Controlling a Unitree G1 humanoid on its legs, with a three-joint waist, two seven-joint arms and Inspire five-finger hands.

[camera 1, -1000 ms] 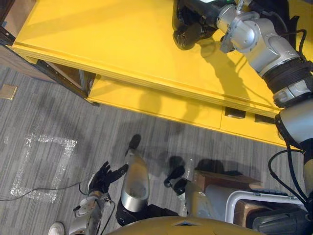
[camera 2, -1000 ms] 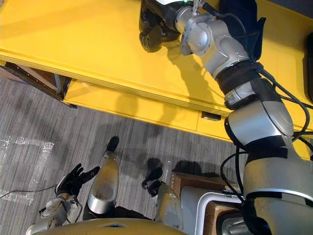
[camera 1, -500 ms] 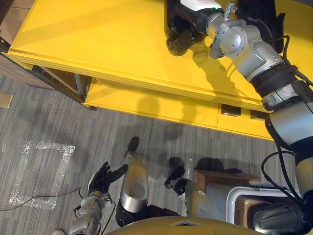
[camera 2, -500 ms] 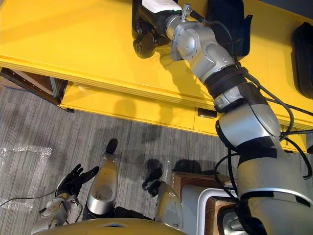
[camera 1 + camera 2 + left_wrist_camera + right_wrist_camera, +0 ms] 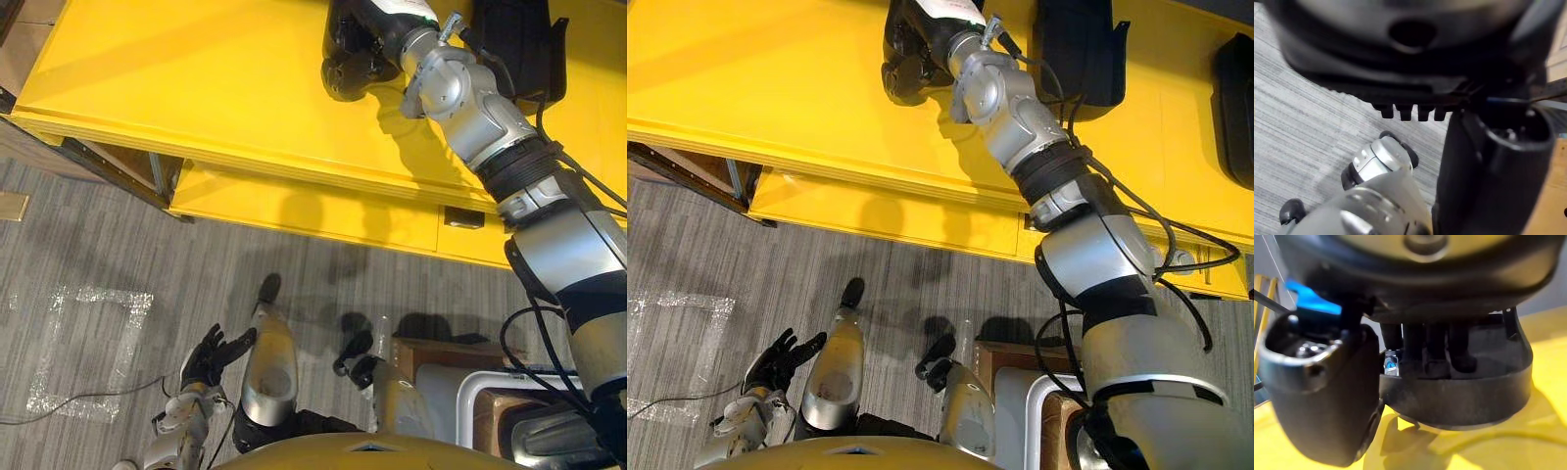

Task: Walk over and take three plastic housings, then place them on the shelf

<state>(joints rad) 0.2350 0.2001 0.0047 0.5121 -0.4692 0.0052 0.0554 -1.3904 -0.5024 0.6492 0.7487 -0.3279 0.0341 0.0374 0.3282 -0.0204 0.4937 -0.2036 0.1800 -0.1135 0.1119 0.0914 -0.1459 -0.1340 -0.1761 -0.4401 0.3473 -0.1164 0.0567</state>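
I see a black moulded plastic housing [image 5: 1474, 396], a shallow tub with a rounded rim, over the broad yellow top [image 5: 774, 78]. I cannot tell whether it rests there or hangs just clear. My right hand [image 5: 1425, 284] is curled over its rim, fingers inside and thumb outside. A second black plastic housing [image 5: 1073, 49], rectangular, lies flat on the same top beside it. A third black plastic housing [image 5: 1236, 98] lies well apart towards the right, cut off by the view's edge.

Three black plastic housings [image 5: 1073, 44]; one yellow shelf [image 5: 774, 88].
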